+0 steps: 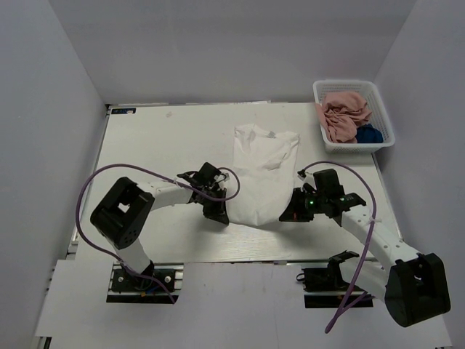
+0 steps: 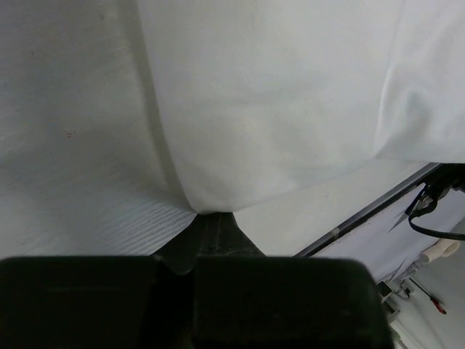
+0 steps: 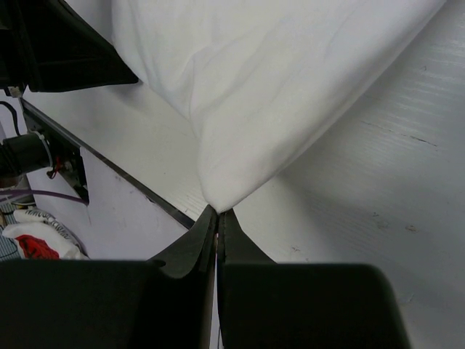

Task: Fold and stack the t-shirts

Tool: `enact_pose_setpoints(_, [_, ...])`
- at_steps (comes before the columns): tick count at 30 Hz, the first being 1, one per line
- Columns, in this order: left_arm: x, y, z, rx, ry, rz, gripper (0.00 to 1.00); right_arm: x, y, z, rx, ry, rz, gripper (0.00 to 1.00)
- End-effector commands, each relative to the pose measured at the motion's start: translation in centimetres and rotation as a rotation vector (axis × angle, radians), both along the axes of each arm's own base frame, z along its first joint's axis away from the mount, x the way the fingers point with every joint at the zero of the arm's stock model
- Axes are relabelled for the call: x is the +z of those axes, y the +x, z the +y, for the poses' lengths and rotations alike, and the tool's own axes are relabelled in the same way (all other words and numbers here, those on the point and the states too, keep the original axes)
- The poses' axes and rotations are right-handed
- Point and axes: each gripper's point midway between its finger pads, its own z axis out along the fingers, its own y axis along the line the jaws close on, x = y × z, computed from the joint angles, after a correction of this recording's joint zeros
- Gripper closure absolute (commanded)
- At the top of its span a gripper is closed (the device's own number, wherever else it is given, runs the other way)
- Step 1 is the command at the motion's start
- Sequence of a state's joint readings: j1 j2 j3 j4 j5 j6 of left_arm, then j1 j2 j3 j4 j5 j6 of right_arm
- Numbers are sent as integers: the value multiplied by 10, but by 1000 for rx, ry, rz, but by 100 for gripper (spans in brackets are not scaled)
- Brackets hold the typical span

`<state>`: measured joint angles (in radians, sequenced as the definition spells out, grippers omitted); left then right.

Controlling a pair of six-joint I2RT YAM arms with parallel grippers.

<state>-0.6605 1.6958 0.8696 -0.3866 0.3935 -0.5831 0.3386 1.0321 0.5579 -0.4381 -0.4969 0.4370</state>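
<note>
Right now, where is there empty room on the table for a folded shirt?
Biggest bare patch: the table, far left, between its edge and the white shirt. A narrower strip runs between that shirt and the basket. Crowded: the near middle, where the left gripper and right gripper pinch the shirt's corners, and the basket, holding a pink shirt and a blue shirt.

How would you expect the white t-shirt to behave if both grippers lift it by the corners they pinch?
Probably floppy: the white t-shirt lies in soft wrinkles and draws to a point at the right gripper. Lifted, it would likely sag between that and the left gripper. It looks thin and light, so it may drag along the table.
</note>
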Motion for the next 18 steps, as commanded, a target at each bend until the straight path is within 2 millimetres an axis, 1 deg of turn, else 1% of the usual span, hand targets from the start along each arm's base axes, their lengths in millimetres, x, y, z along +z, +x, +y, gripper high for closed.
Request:
enact_pose_setpoints(1, [-12, 7, 15, 10, 104, -61, 100, 5, 3, 1, -5, 19, -37, 100])
enact_pose_setpoints(3, [-10, 9, 16, 14, 105, -74, 100, 2, 3, 0, -7, 15, -39, 100])
enact_pose_setpoints(4, [-7, 13, 14, 18, 106, -88, 100, 0, 1, 0, -9, 19, -32, 100])
enact_pose_setpoints(5, [-4, 12, 15, 19, 104, -91, 100, -1, 1, 0, -12, 18, -30, 100])
enact_pose_setpoints(7, [7, 19, 13, 19, 90, -134, 100, 0, 1, 1, -9, 22, -35, 100])
enact_pose_setpoints(9, [14, 19, 13, 20, 86, -138, 100, 2, 3, 0, -11, 20, -45, 100])
enact_pose_setpoints(10, [20, 21, 12, 20, 81, -146, 98, 0, 3, -1, -13, 11, -41, 100])
enact_pose_setpoints(11, [21, 17, 17, 22, 100, -135, 88, 1, 3, -1, -10, 12, -44, 100])
enact_pose_setpoints(12, [22, 20, 19, 31, 118, -147, 65, 0, 2, -1, -8, 10, -43, 100])
enact_pose_setpoints(13, [25, 21, 21, 36, 124, -155, 51, 1, 2, -1, -4, 10, -42, 100])
enact_pose_setpoints(14, [27, 23, 21, 41, 126, -168, 42, -1, 1, -1, -4, 6, -36, 100])
enact_pose_setpoints(15, [27, 23, 21, 41, 126, -168, 34, 0, 2, -1, -6, 10, -42, 100])
enact_pose_setpoints(16, [24, 20, 23, 40, 131, -161, 31, -1, 2, -1, -6, 10, -38, 100])
enact_pose_setpoints(17, [24, 23, 23, 46, 133, -174, 31, 0, 2, 0, -2, 12, -42, 100])
enact_pose_setpoints(18, [18, 24, 23, 44, 141, -165, 30, 0, 2, 0, -1, 14, -43, 100])
